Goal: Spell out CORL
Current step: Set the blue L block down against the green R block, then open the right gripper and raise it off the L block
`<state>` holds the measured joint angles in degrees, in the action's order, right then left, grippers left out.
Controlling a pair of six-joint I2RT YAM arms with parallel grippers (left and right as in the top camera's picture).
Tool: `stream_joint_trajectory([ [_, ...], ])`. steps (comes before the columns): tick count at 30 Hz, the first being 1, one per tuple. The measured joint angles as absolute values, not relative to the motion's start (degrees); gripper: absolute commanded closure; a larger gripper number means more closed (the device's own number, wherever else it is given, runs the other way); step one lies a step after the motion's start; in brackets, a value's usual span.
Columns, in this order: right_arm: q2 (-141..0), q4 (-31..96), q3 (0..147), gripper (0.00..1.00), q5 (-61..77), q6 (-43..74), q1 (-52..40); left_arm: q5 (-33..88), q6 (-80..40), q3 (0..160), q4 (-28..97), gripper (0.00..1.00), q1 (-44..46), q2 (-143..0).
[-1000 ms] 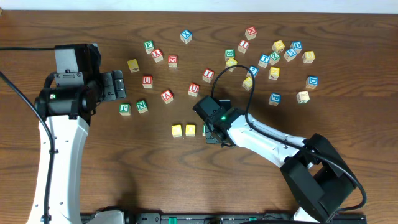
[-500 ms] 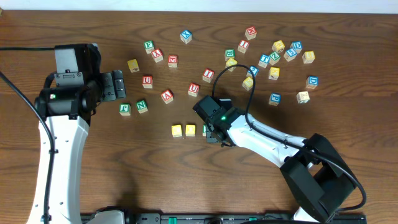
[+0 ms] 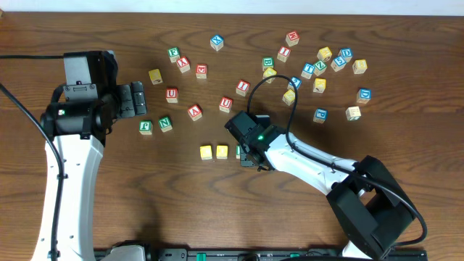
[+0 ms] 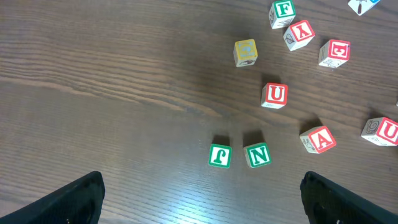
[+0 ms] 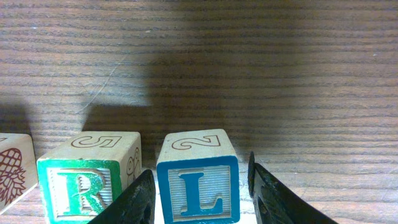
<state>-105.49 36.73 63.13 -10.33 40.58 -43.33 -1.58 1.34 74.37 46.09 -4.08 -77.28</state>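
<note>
Dark wooden table point(image 3: 109, 29); toward its near edge, mid-width, sit first yellow cube point(image 3: 206, 152), second yellow cube point(image 3: 222, 151), R cube point(image 5: 84, 186), L cube point(image 5: 198, 183); the right gripper point(image 5: 196, 202) has stayed put this past second, jaws spread just clear of L; probably released, row complete; left gripper point(image 4: 202, 199) gapes wide.

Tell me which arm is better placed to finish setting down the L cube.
Right. The right gripper straddles the blue L cube beside the green R cube; the left gripper hangs open far off, above the green N cube.
</note>
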Motion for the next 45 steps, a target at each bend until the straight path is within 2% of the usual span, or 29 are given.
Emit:
stream_joint_trajectory([
  [15,-105.49,39.38,64.03,0.60,-10.28,40.53,-43.33,-1.58,1.34,74.37,46.09,0.01,-4.08,-77.28],
  [35,-105.49,48.12,75.00,0.60,-15.49,39.18,-43.09,-1.58,1.37,74.37,46.09,0.01,-4.08,-77.28],
  [40,-105.49,50.37,75.07,0.65,-18.02,39.40,-41.21,-1.61,1.37,74.37,46.09,0.01,-4.08,-77.28],
  [45,-105.49,54.04,75.07,0.83,-19.99,40.23,-37.95,-1.58,1.34,74.37,46.09,0.01,-4.08,-77.28],
])
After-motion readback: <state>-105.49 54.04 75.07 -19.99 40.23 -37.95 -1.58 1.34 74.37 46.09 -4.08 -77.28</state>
